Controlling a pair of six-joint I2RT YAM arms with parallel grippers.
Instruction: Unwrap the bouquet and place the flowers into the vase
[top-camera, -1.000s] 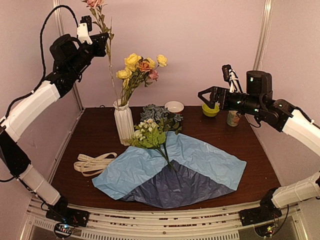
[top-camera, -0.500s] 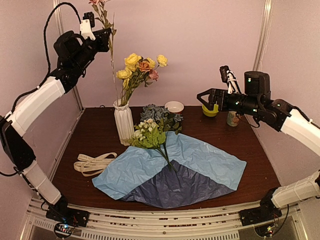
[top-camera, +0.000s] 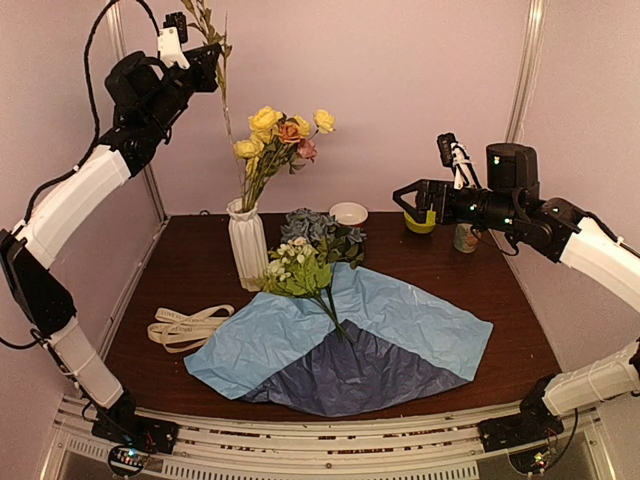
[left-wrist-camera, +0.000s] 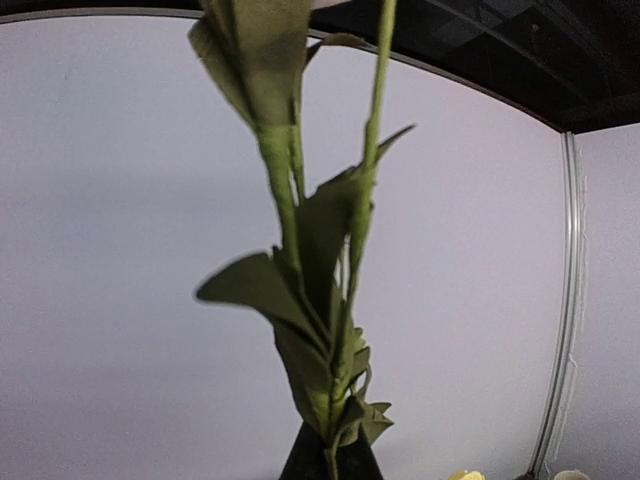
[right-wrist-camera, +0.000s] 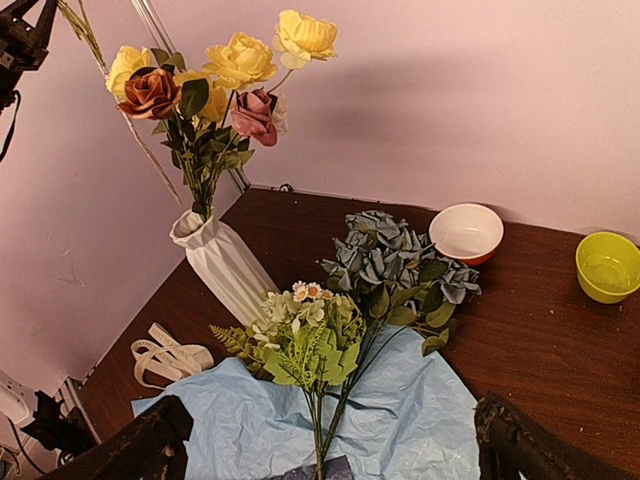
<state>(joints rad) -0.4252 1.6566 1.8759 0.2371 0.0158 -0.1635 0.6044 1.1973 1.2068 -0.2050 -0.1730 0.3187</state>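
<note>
Left gripper (top-camera: 208, 72) pinched on a long leafy stem (left-wrist-camera: 320, 240), held high above the vase (top-camera: 248, 245).

My left jaws are closed tight on the stem among its leaves. The stem hangs down toward the vase's wavy rim, and I cannot tell whether its tip is inside. The vase stands upright near the far left corner of the desk (top-camera: 500, 300), with yellow, orange and pink roses (top-camera: 280, 130) in it. My right gripper (top-camera: 408, 198) hangs over the far right part of the desk, jaws spread wide, with nothing between them. The blue paper (top-camera: 400, 320) lies spread flat from the middle toward the near edge. A dusty blue cluster (top-camera: 310, 225) and a green sprig (top-camera: 300, 270) lie at its far edge, just right of the vase. The cream ribbon (top-camera: 185, 325) lies loose beside the paper, toward the left edge.
</note>
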